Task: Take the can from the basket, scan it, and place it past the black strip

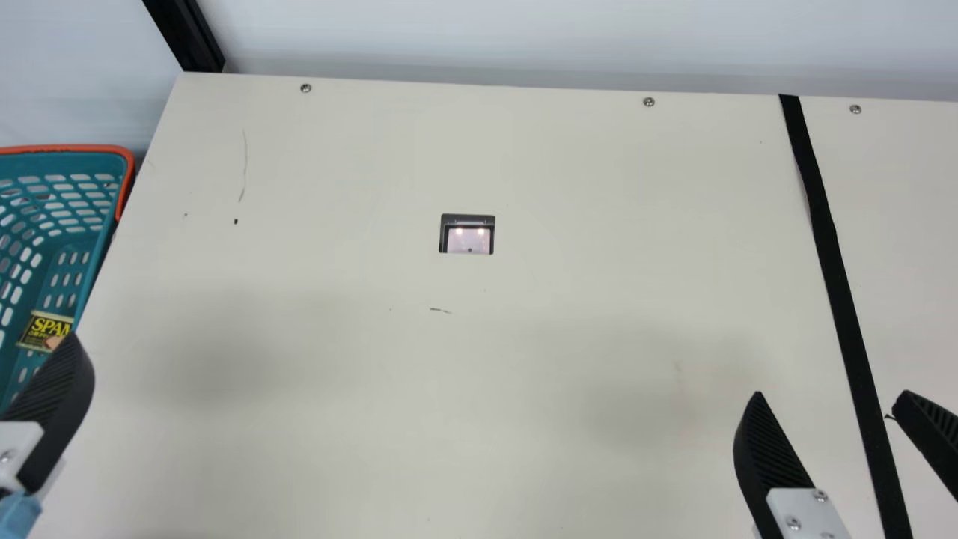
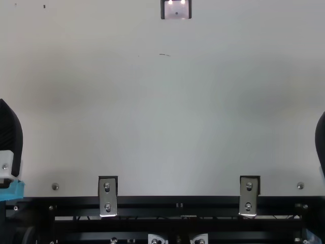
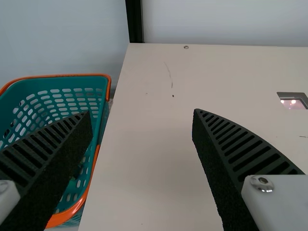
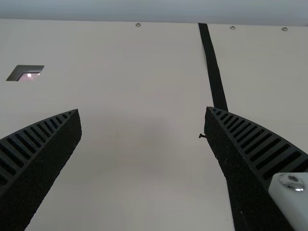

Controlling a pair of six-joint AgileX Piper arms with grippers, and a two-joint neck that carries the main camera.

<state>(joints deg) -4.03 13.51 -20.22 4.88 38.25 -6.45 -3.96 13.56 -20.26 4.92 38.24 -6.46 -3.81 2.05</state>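
Note:
In the main view a can with a dark and yellow label lies in the teal basket at the left edge, partly behind a finger of my left gripper. The left wrist view has my left gripper open and empty, beside the basket. My right gripper stands open and empty at the right, its fingers on either side of the black strip; the right wrist view also has this gripper wide apart. The scanner window is set in the table's middle.
The cream table stretches between the arms. A black post rises at its far left corner, and a pale wall stands behind. Metal brackets line the near edge in the top view.

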